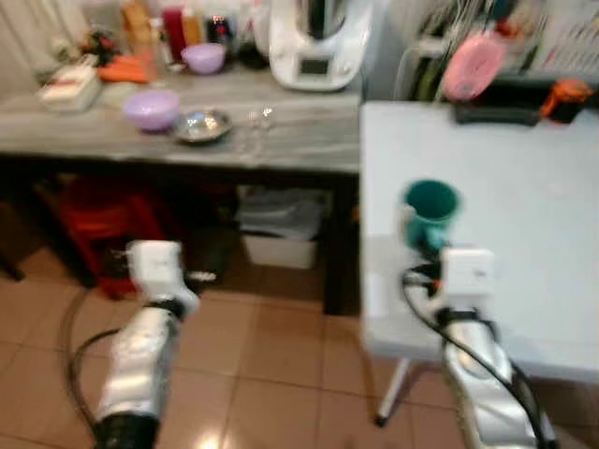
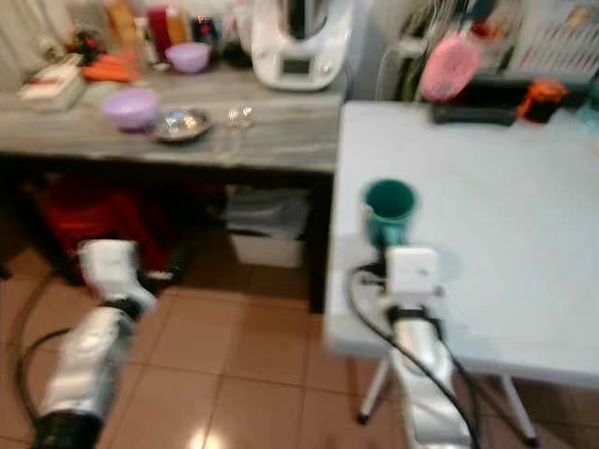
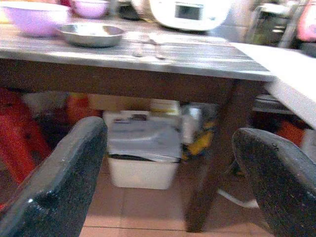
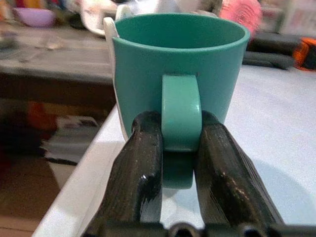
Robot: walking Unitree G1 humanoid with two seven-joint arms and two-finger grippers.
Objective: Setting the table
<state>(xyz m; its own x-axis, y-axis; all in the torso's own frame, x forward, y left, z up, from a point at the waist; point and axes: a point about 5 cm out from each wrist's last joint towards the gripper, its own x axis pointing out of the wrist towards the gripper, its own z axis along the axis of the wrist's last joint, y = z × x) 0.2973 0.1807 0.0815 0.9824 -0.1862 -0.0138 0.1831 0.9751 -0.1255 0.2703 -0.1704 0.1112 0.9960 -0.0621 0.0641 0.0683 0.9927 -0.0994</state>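
A teal mug [image 1: 431,210] is held just over the near left part of the white table [image 1: 524,215]. My right gripper [image 4: 180,148] is shut on the mug's handle [image 4: 181,111], one black finger on each side. The mug does not rest on the tabletop. My left gripper [image 3: 168,163] is open and holds nothing; it hangs high over the tiled floor, in front of the grey wooden counter [image 1: 299,131]. On that counter lie a steel bowl [image 1: 201,125], a lilac bowl [image 1: 152,108] and some cutlery [image 1: 257,120].
A white kitchen machine [image 1: 314,42], a second lilac bowl [image 1: 203,57] and bottles stand at the counter's back. Under the counter are a white bin [image 1: 279,224] and red stools [image 1: 98,220]. A pink object [image 1: 473,64] and a black case [image 1: 496,112] sit at the white table's far edge.
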